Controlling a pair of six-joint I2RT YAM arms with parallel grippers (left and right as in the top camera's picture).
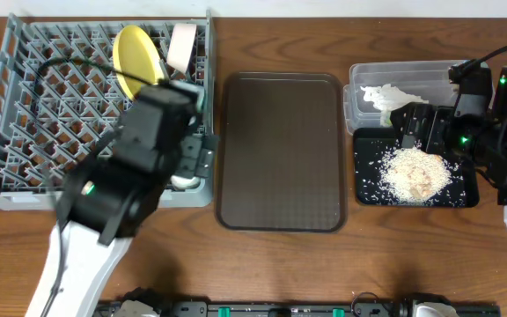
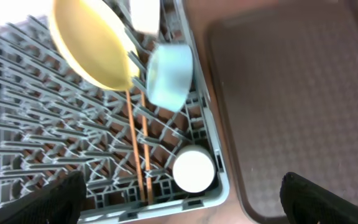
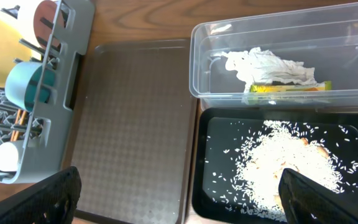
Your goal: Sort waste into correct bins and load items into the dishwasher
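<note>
Grey plastic dish rack at ten o'clock holds the yellow plate, white bowl and light blue bowl on edge near its one o'clock corner. The chopsticks lie across the pegs, with the small white cup at five o'clock. The left gripper hovers there, spread wide and empty. At two o'clock the clear tub holds the napkin and wrapper. At three o'clock the black tray holds rice crumbs. The right gripper is above, wide and empty.

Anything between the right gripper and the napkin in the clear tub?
Nothing covers the napkin; the clear tub is open on top. In the right wrist view, only the wrapper and the tub's near wall stand between it and the open right gripper. The wrapper lies against the napkin's near side.
</note>
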